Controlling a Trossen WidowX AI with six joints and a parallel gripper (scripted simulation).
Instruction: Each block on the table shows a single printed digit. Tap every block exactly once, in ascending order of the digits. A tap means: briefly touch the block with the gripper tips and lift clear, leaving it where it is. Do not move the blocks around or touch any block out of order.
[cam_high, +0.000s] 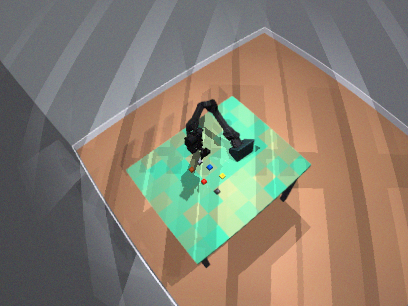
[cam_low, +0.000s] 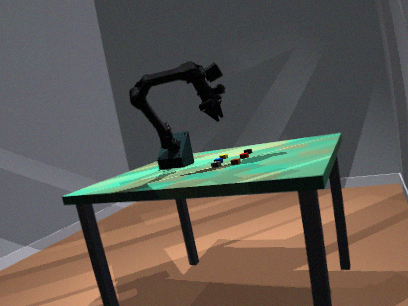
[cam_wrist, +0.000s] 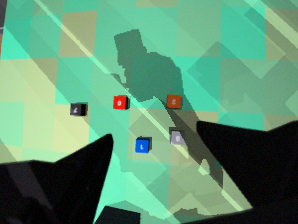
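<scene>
My gripper (cam_low: 219, 118) (cam_wrist: 155, 131) is open and empty, high above the blocks, pointing down. In the wrist view the digits are upside down. The red block (cam_high: 204, 181) (cam_low: 244, 155) (cam_wrist: 120, 102) shows 0, the blue block (cam_high: 209, 167) (cam_low: 218, 160) (cam_wrist: 142, 145) 1, the orange block (cam_high: 191, 170) (cam_low: 235, 161) (cam_wrist: 174, 101) seemingly 2, and the black block (cam_high: 217, 191) (cam_low: 248, 151) (cam_wrist: 78, 109) seemingly 7. The grey-white block (cam_high: 200, 162) (cam_low: 215, 164) (cam_wrist: 177, 137) has an unclear digit. The yellow block (cam_high: 222, 176) (cam_low: 224, 156) is out of sight in the wrist view, its digit unreadable.
The blocks lie apart on the green patchwork table (cam_high: 272, 182) (cam_low: 300, 155). The arm's dark base (cam_high: 242, 150) (cam_low: 175, 154) stands on the table beside them. The arm's shadow falls by the orange and grey-white blocks.
</scene>
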